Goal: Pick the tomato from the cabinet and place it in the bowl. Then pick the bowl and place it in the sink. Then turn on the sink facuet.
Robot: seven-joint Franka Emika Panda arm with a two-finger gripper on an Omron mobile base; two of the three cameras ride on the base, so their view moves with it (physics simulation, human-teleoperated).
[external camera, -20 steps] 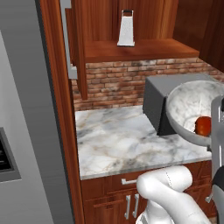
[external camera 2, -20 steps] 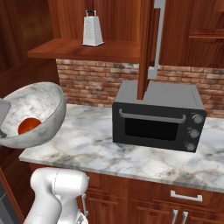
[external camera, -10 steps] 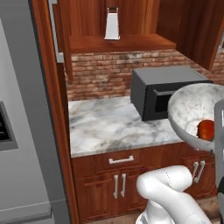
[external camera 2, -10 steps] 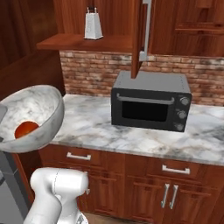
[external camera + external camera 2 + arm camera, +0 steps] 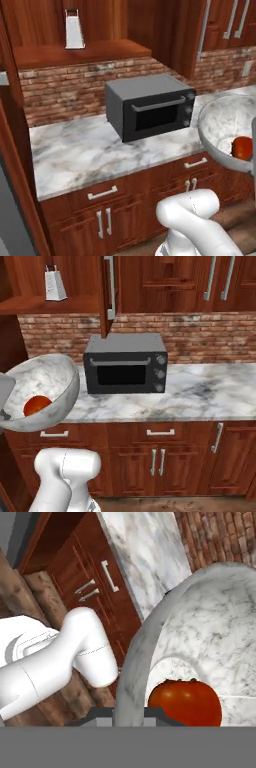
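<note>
My gripper [image 5: 129, 714] is shut on the rim of the marbled whitish-grey bowl [image 5: 135, 657] and holds it in the air in front of the counter. The red tomato [image 5: 185, 702] lies inside the bowl. The left base view has the bowl [image 5: 220, 125] at the right edge with the tomato [image 5: 243, 148] in it. In the right base view the bowl [image 5: 50, 381] hangs at the left, tomato [image 5: 37, 405] inside. The cabinet [image 5: 30, 303] stands open at the upper left, and its door [image 5: 106, 296] with the grey bar handle juts outward. The sink and the faucet are out of view.
A black toaster oven [image 5: 125, 363] sits on the marble counter [image 5: 200, 391], also seen as an oven [image 5: 150, 105] on the counter [image 5: 75, 155]. A metal grater [image 5: 54, 283] stands on the cabinet shelf. Low wood cupboards [image 5: 160, 461] run below the counter.
The whole picture has shifted: the base has driven, so the toaster oven and counter now sit more central. The bowl with the tomato stays in the gripper.
</note>
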